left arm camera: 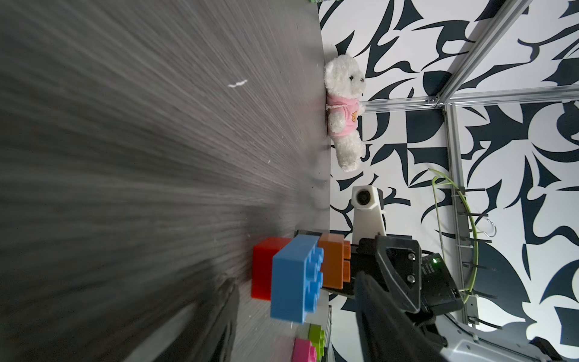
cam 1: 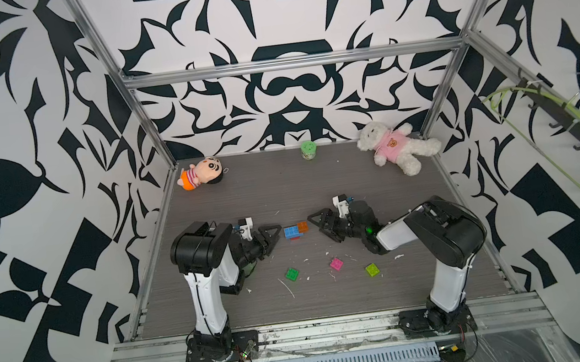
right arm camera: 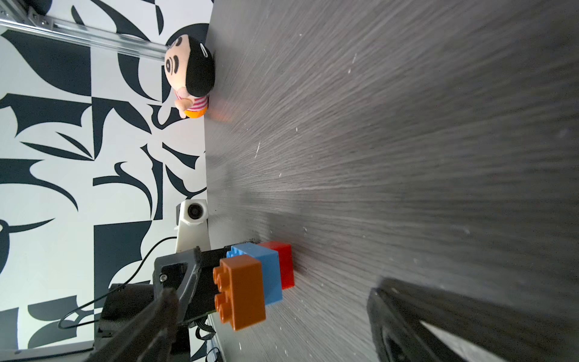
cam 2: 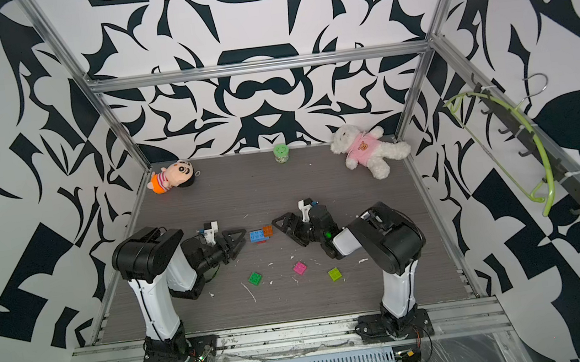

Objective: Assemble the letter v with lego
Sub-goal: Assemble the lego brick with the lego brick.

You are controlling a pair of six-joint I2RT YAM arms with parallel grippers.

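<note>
Bricks (cam 1: 292, 231), blue, red and orange, sat joined mid-table; we saw the left gripper (cam 1: 275, 236) and right gripper (cam 1: 318, 227) flanking them, both released, jaws apart.

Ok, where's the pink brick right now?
In both top views the pink brick lies loose on the table, between the green brick and the lime brick, nearer the robot than the joined stack.

No legible text, label, brand, number or sign on anything in any view.
</note>
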